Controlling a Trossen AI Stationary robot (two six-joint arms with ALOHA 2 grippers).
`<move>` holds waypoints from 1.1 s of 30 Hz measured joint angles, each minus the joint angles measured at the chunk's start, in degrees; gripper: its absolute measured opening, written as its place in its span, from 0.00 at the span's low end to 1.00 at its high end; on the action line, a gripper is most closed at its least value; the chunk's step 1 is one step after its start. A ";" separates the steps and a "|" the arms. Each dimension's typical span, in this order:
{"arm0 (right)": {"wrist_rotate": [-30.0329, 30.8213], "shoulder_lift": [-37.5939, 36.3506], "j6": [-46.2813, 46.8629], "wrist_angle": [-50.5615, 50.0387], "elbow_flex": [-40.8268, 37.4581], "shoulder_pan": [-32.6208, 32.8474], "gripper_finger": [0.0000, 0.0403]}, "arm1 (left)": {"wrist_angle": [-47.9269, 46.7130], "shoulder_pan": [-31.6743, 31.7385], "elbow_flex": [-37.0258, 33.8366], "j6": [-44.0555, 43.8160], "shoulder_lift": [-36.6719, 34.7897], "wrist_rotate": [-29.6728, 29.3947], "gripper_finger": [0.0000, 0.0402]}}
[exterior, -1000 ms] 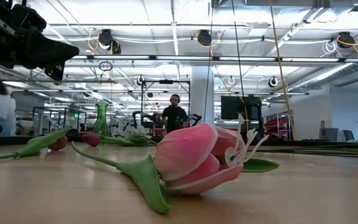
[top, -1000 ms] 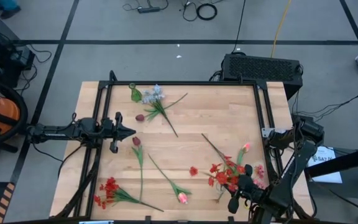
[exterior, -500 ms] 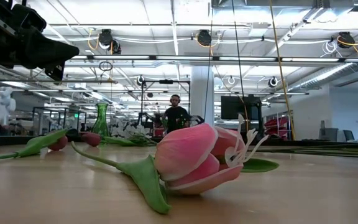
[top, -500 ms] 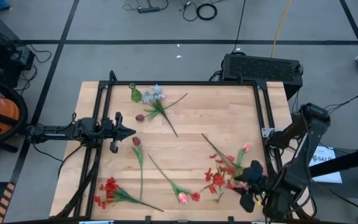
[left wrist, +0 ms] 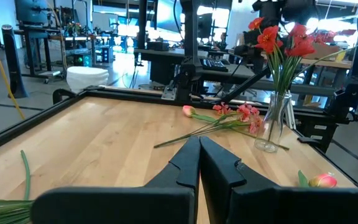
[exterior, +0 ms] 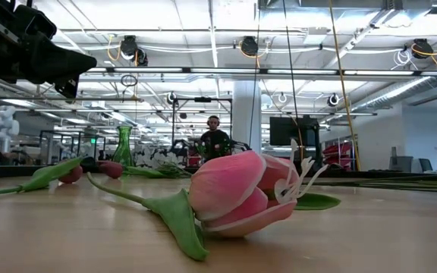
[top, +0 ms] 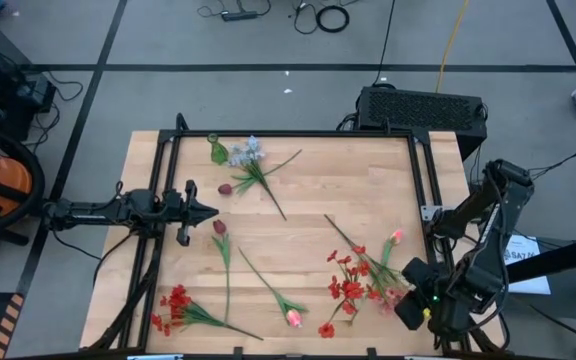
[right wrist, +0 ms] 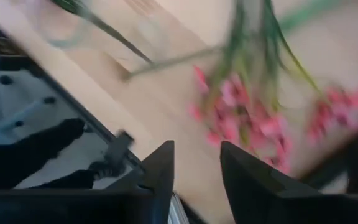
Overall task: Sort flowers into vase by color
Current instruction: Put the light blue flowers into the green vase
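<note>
Red flowers stand in a clear glass vase at the table's right, seen from above as red flowers. A pink cluster lies beside it, under my right gripper, which points down, open and empty, near the right edge. A pink tulip lies at the near edge. A green vase, a pale sprig and dark red buds sit at the far left. Another red cluster lies near left. My left gripper waits shut, level, at the left.
A black metal frame runs along the table's edges. A pink bud on a long stem lies just beyond the clear vase. The middle of the wooden table holds only loose stems. A person stands far off in the room.
My right gripper has drawn back from the red flowers toward the table's right edge, tipping from slanted to pointing nearly straight down. The red flowers in the clear vase have swung, their blooms now spread more toward the near edge.
</note>
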 joint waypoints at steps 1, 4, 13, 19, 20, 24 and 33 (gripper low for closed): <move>-0.86 0.21 1.96 -0.49 0.00 0.00 0.26 | 0.00 0.00 0.00 0.01 0.01 0.00 0.04; -1.02 1.02 8.04 -0.53 0.00 -0.04 0.21 | 0.00 -0.02 -0.02 -0.01 -0.01 0.00 0.04; -0.42 3.20 11.76 3.24 0.00 -2.17 0.03 | 0.02 -0.01 -0.01 -0.02 0.01 0.00 0.04; -0.38 3.81 11.76 4.40 0.00 -4.66 0.01 | 0.76 0.00 -0.02 -8.07 0.01 0.00 0.04; -0.38 3.81 11.70 4.41 0.00 -5.06 0.01 | 1.44 -0.02 -0.02 -11.01 -0.01 0.00 0.04; -0.37 3.81 11.37 3.96 0.00 -6.55 0.00 | 2.89 -0.02 0.00 -24.22 -0.01 -0.03 0.04; -0.82 3.81 11.32 4.03 0.00 -7.65 0.00 | 4.74 -0.02 0.00 -25.66 -0.01 -2.71 0.04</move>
